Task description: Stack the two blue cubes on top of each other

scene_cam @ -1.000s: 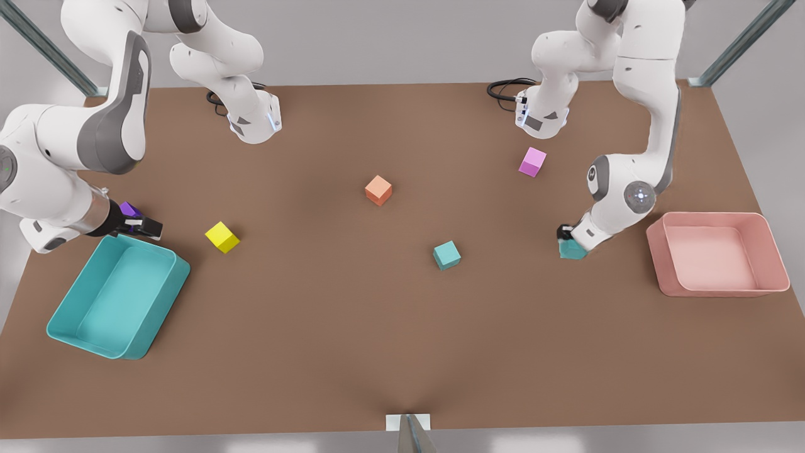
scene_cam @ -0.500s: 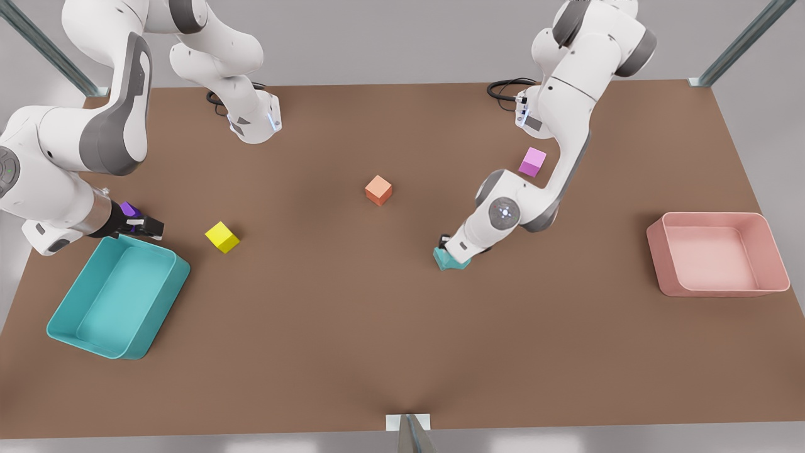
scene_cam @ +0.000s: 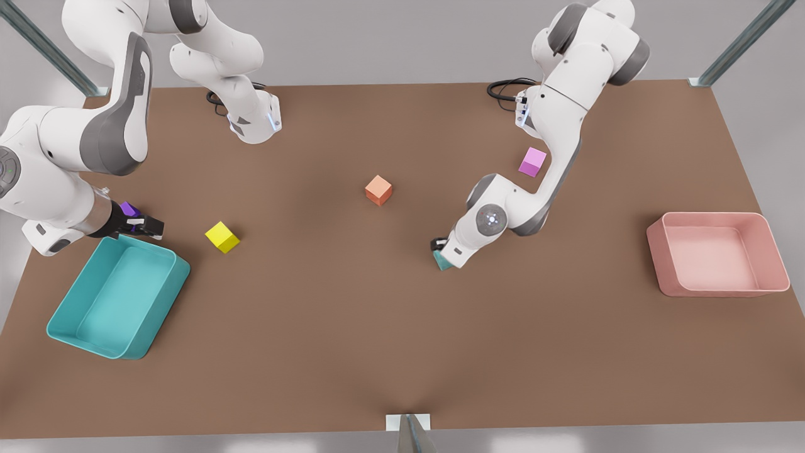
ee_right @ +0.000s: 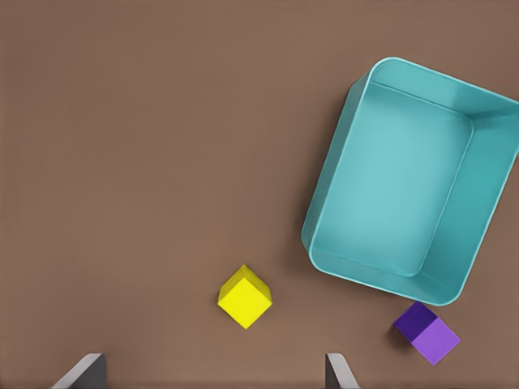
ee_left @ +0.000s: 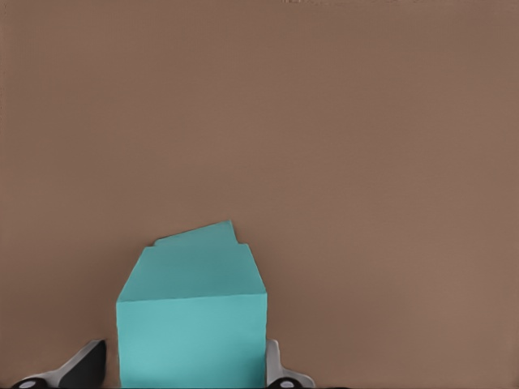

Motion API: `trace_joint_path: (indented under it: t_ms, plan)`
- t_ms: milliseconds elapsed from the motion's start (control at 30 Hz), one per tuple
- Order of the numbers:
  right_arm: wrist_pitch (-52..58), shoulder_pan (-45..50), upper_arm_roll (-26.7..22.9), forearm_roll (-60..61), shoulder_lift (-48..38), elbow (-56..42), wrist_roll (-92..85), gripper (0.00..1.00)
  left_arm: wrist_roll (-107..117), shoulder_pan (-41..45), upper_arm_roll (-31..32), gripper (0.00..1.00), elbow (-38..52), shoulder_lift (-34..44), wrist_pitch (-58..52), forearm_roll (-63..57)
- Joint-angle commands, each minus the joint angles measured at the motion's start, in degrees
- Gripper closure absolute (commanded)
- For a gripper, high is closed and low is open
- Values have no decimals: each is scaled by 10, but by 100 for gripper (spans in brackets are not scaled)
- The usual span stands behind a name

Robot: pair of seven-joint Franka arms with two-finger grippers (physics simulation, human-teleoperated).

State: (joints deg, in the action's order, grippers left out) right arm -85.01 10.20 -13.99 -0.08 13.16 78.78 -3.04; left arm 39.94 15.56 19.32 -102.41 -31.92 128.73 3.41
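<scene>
Now left gripper [scene_cam: 442,251], arm bent low mid-table, has open fingers around one blue cube [ee_left: 192,340] on the other blue cube [ee_left: 199,236]. Right gripper [scene_cam: 146,226], fingers spread, hovers by teal tray [scene_cam: 135,347], waiting.

Open brown table [scene_cam: 352,327] around the stacked blue cubes [scene_cam: 442,261]; orange cube [scene_cam: 378,190] well apart.

The left gripper [scene_cam: 442,250] has carried its blue cube [ee_left: 192,324] onto the other cube [ee_left: 199,235].
</scene>
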Motion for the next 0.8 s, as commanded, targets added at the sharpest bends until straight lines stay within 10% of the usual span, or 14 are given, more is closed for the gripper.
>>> trace_joint_path:
  t_ms: [0, 500, 633, 767]
  plan:
    - [0, 0, -1, -1, -1, 0, -8, 0, 124, 0, 0, 0, 1, 0, -4, -2]
    - [0, 0, 0, -3, -1, 0, -8, 0, 131, -21, 8, 0, 77, 65, -189, -32]
    - [0, 0, -1, -3, -1, 0, -8, 0, -310, -203, 11, 0, 208, 74, -443, -109]
    - [0, 0, -1, -4, -1, 0, -8, 0, -469, -128, -88, 0, 139, 236, -468, -105]
